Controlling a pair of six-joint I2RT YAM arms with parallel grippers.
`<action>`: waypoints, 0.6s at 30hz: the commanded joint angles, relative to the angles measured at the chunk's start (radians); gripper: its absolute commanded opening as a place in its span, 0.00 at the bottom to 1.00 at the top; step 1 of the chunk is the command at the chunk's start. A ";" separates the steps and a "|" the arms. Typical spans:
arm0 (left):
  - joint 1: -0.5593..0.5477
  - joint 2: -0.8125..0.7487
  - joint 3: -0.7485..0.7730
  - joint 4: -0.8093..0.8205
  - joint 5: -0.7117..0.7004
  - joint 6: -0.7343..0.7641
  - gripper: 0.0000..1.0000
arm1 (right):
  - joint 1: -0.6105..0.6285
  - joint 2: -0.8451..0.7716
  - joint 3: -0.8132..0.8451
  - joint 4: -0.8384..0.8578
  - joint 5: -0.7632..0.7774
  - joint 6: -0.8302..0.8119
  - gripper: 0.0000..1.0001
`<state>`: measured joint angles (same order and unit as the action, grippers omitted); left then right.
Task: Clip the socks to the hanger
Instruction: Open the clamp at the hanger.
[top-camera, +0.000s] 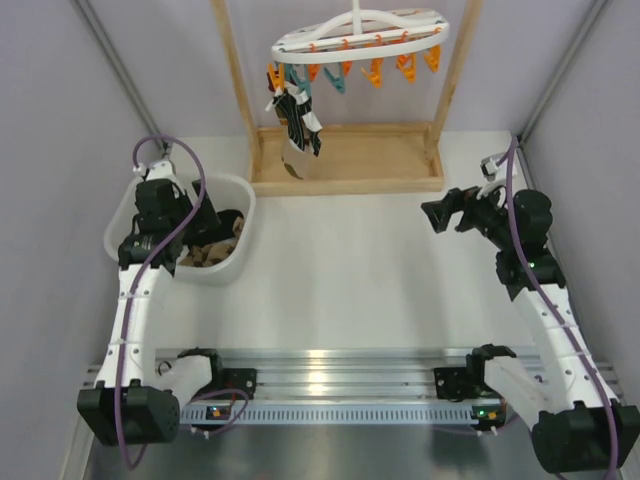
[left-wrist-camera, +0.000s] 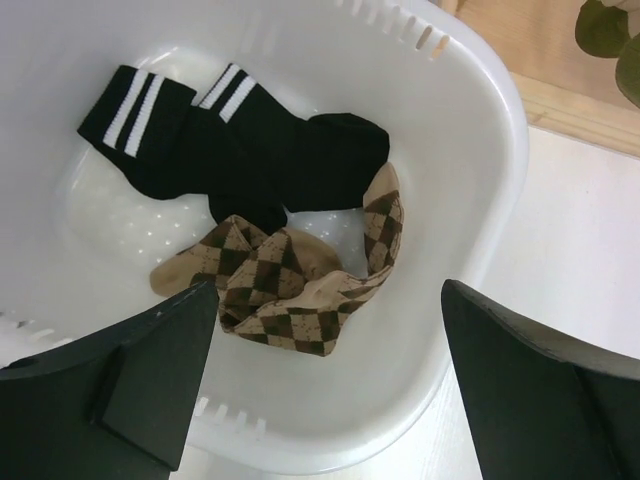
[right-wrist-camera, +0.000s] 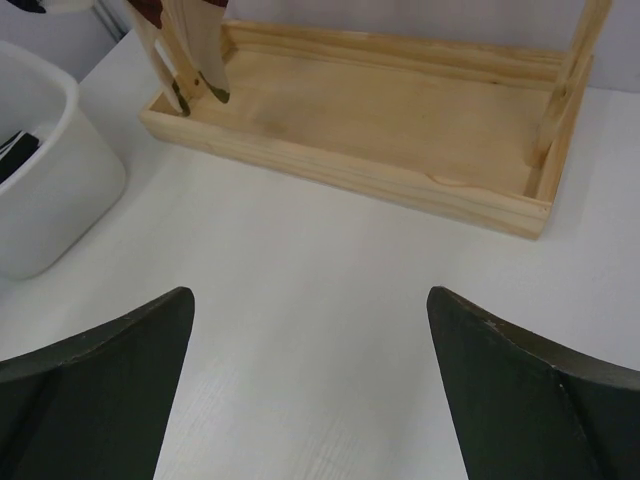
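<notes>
Two black socks with white cuff bands (left-wrist-camera: 215, 140) and two tan argyle socks (left-wrist-camera: 290, 285) lie in the white tub (left-wrist-camera: 470, 160). My left gripper (left-wrist-camera: 330, 300) hovers open above the tub's near rim, nothing between its fingers. The white hanger (top-camera: 360, 35) hangs from the wooden stand, with orange and teal pegs (top-camera: 375, 72) dangling under it. One dark patterned sock (top-camera: 298, 122) hangs clipped at its left end. My right gripper (right-wrist-camera: 310, 305) is open over bare table, facing the stand from the right (top-camera: 445, 213).
The wooden stand (top-camera: 345, 160) has a tray base at the back and two uprights (top-camera: 455, 75). The tub (top-camera: 235, 195) sits at the left, under the left arm. A metal rail (top-camera: 330, 385) runs along the near edge. Grey walls close both sides.
</notes>
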<state>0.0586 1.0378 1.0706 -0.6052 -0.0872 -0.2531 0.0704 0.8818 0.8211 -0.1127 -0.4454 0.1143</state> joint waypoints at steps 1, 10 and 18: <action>0.004 -0.036 0.055 0.042 -0.020 0.067 0.98 | 0.029 -0.030 0.062 0.071 0.033 0.031 1.00; 0.004 -0.036 0.201 0.302 0.528 0.051 0.97 | 0.109 0.095 0.212 0.200 0.028 0.048 1.00; -0.054 0.073 0.233 0.634 0.790 -0.199 0.91 | 0.206 0.322 0.429 0.402 0.010 0.127 0.90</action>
<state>0.0364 1.0775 1.2705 -0.1585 0.5659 -0.3550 0.2325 1.1576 1.1625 0.1284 -0.4278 0.1974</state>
